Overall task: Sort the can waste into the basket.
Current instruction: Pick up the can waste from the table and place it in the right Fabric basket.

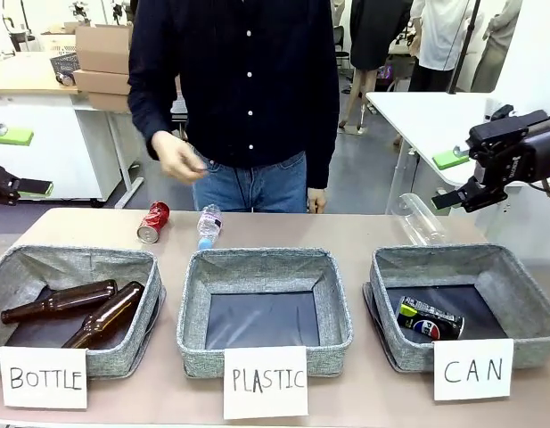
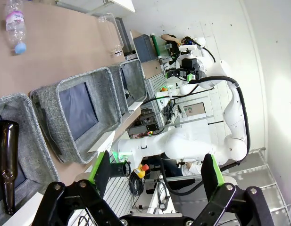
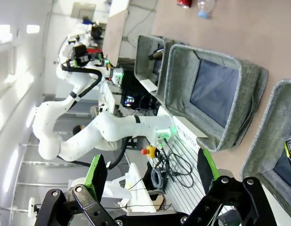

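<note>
Brown table (image 1: 346,227) runs across the front view, and the red can (image 1: 153,222) lies on its side near the far edge, just beside a blue-capped bottle (image 1: 209,226) and well apart from the basket (image 1: 462,254) at the right, where the black can (image 1: 429,319) already rests on the dark floor. Judged by its look, the red can is thin metal, light and probably empty, smooth enough to roll or slip, and easy to dent further. A gentle hold across the middle of its body, jaws square to its length, seems the safest take. A person's hand (image 1: 178,159) hangs above it, touching nothing. The left gripper (image 1: 20,162) waits at the left edge and the right gripper (image 1: 451,178) hovers high beyond the basket, both with fingers spread and nothing between them. The front view gives the card lettering and the black can's logo. The right wrist view, past its own gripper (image 3: 151,168), catches the red can (image 3: 184,3) at its top edge. The left wrist view, past its gripper (image 2: 156,169), offers the bottle (image 2: 15,28) and a brown bottle (image 2: 6,160).
</note>
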